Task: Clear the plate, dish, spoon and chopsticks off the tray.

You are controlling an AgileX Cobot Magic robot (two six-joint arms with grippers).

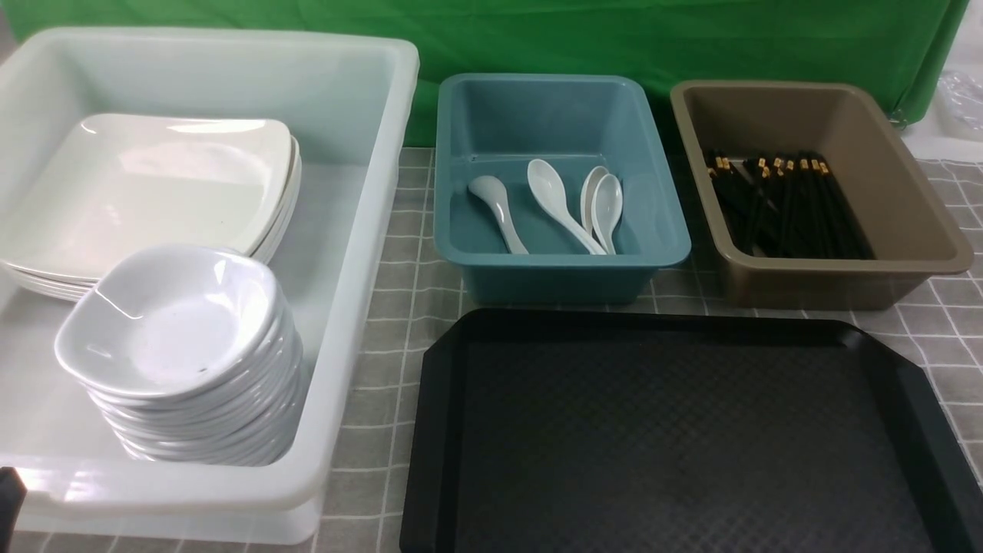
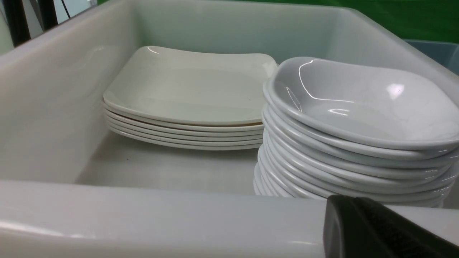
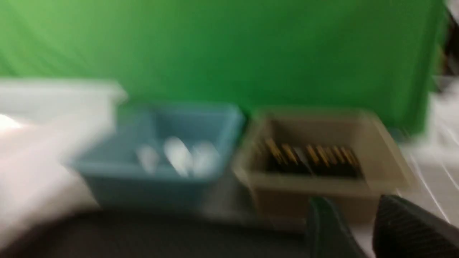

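Evidently finishing, tray bare: guiding right gripper, fingers partway apart, gripping nothing, clear of brown bin; left gripper shut, empty.

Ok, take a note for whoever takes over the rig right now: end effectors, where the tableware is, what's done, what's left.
Left end effector: by the white bin's near wall; shut, nothing held.
Right end effector: blurred, jaws apart, nothing between them.
Tray: nothing on it.
Plates and dishes: two stacks in the white bin.
Spoons: in the teal bin.
Chopsticks: in the brown bin.
Done: the tray looks cleared.
Left: nothing visible to move.
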